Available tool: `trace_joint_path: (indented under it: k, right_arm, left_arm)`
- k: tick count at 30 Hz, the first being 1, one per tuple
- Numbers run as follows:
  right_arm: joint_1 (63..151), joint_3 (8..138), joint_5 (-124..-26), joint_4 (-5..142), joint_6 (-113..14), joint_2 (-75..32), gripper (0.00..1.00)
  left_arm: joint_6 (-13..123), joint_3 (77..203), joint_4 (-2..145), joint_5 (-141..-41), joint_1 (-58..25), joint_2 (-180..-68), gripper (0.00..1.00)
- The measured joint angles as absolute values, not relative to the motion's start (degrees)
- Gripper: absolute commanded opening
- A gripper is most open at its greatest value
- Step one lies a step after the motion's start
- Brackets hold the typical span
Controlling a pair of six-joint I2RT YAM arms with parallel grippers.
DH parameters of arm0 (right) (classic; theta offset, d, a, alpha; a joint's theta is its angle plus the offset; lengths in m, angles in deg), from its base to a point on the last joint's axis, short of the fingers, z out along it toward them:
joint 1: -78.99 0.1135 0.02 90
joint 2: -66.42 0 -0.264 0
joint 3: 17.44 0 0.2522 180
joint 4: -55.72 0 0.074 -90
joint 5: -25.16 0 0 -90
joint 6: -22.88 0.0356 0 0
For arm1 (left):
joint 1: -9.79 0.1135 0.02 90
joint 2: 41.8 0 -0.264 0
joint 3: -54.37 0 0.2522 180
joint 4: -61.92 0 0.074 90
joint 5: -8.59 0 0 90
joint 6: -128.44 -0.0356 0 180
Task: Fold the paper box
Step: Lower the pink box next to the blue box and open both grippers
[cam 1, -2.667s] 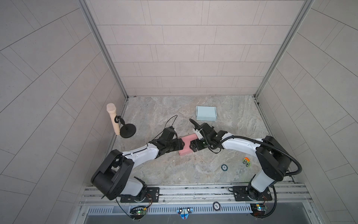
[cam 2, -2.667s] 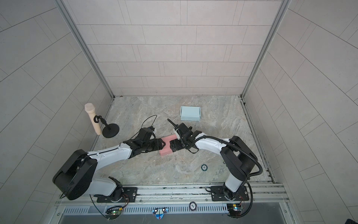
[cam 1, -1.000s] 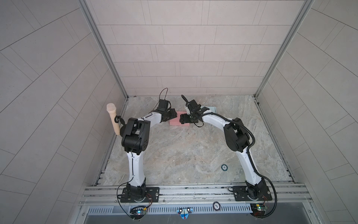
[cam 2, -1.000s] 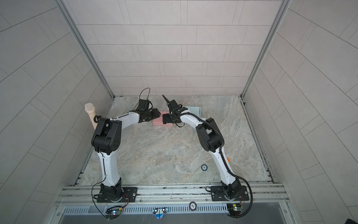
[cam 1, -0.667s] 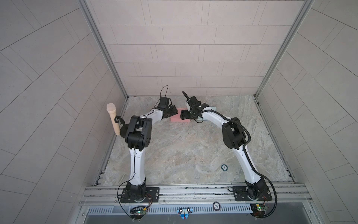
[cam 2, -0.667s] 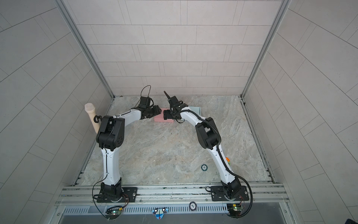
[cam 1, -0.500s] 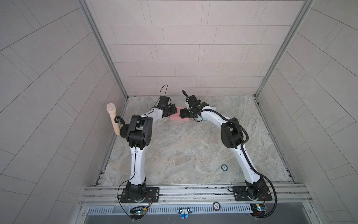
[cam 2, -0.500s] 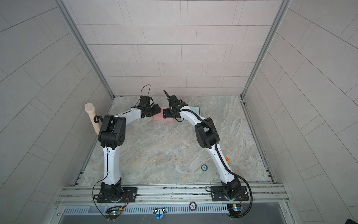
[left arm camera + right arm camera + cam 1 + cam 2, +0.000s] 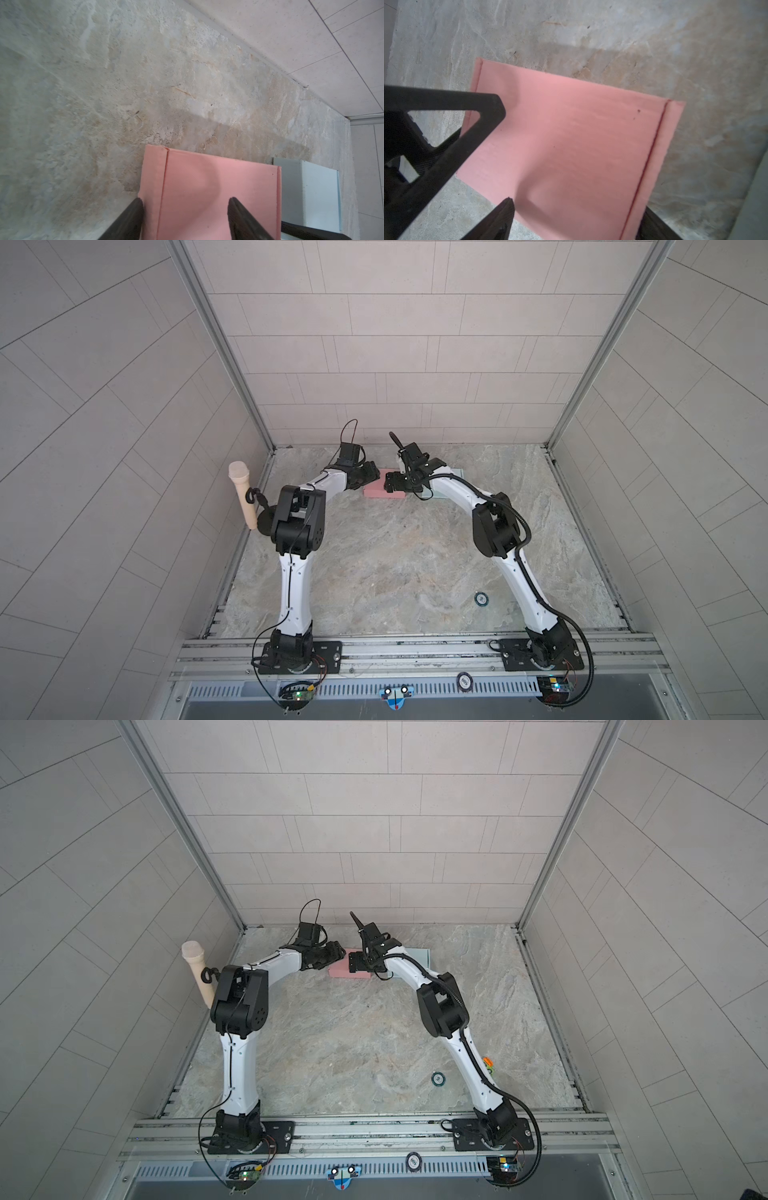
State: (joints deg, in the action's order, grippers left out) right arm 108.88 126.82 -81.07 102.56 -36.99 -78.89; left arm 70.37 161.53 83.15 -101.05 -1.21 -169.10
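The pink paper box (image 9: 384,492) is lying flat on the marble tabletop (image 9: 395,564) at its far side, close to the back wall. One end is just beside a pale blue box (image 9: 311,187), and whether the two are touching cannot be told. In the wrist views it is being shown closed up, with its top panel flat and a narrow creased strip at each end.

The left gripper (image 9: 185,203) is being held over one end of the box with its fingers well apart, and nothing is being clamped between them. The right gripper (image 9: 577,205) is being held astride the opposite end with its jaws spread wide. Whether they are bearing on the card cannot be told.

The box is being judged light and made of thin card, stiff across its panels but yielding at the creases. Being smooth, it is likely to skate on the marble if nudged. A pinch in the middle of the top panel risks denting it or springing the folds. Hold is best taken at the ends, where the folded strips stiffen the card, or across the short width with gentle pressure.
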Motion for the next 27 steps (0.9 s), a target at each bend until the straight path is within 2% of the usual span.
trace_joint_path:
  k: [4, 8, 11, 20, 27]
  right_arm:
    - [109.0, 126.8, -80.9, 102.3, -36.8, -78.9, 0.92]
    - [109.3, 126.8, -80.9, 102.0, -36.6, -78.9, 0.99]
    - [109.6, 126.8, -81.1, 101.9, -36.6, -78.9, 0.99]
    - [110.6, 126.5, -81.1, 102.2, -36.9, -78.8, 0.99]
    - [110.8, 121.4, -78.9, 101.5, -37.5, -74.2, 0.99]
  left_arm:
    - [70.9, 161.3, 83.1, -101.8, -1.0, -169.1, 0.82]
    - [71.3, 161.2, 82.9, -102.6, -0.8, -169.1, 0.92]
    - [71.9, 160.7, 82.6, -103.1, -0.5, -169.1, 1.00]
    - [72.3, 157.2, 83.0, -103.2, 0.4, -167.0, 1.00]
    - [71.0, 150.1, 85.1, -102.4, 0.2, -156.5, 1.00]
